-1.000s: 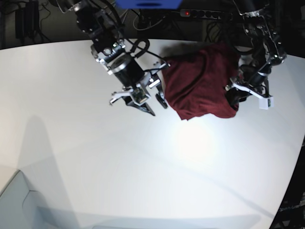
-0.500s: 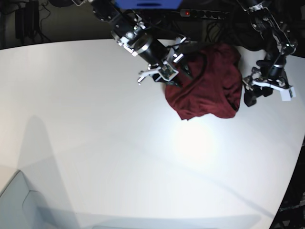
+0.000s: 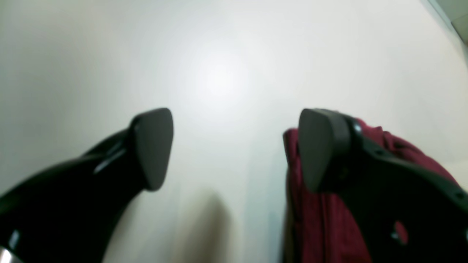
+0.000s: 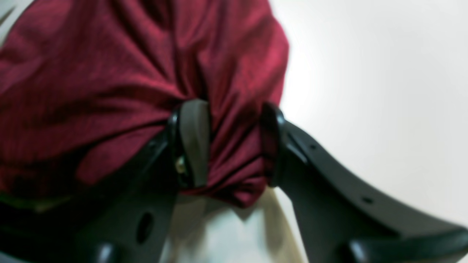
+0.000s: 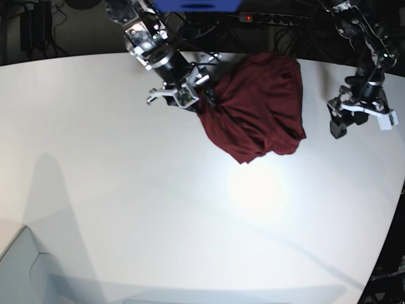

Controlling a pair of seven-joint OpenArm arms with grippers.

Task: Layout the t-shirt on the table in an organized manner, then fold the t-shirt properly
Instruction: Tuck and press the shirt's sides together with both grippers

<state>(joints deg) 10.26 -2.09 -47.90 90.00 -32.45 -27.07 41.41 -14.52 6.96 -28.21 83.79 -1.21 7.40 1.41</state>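
Note:
The t-shirt (image 5: 253,107) is a dark maroon heap at the back of the white table (image 5: 158,209). My right gripper (image 5: 201,98) is at the heap's left edge. The right wrist view shows that gripper (image 4: 234,146) shut on a gathered bunch of the t-shirt (image 4: 109,73), with cloth squeezed between its fingers. My left gripper (image 5: 350,123) hangs to the right of the heap, apart from it. Its fingers (image 3: 153,146) stand wide open over bare table with nothing between them, and a bit of the t-shirt (image 3: 314,219) shows behind the right finger.
A black power strip (image 5: 272,18) and cables lie behind the table's back edge, beside a blue object (image 5: 196,5). The table's curved edge (image 5: 392,240) runs down the right side. A pale surface (image 5: 19,266) fills the lower left corner.
My left gripper has let go of the shirt's right edge and drawn away to the right. My right gripper moved back onto the shirt, took hold, and dragged the heap leftward.

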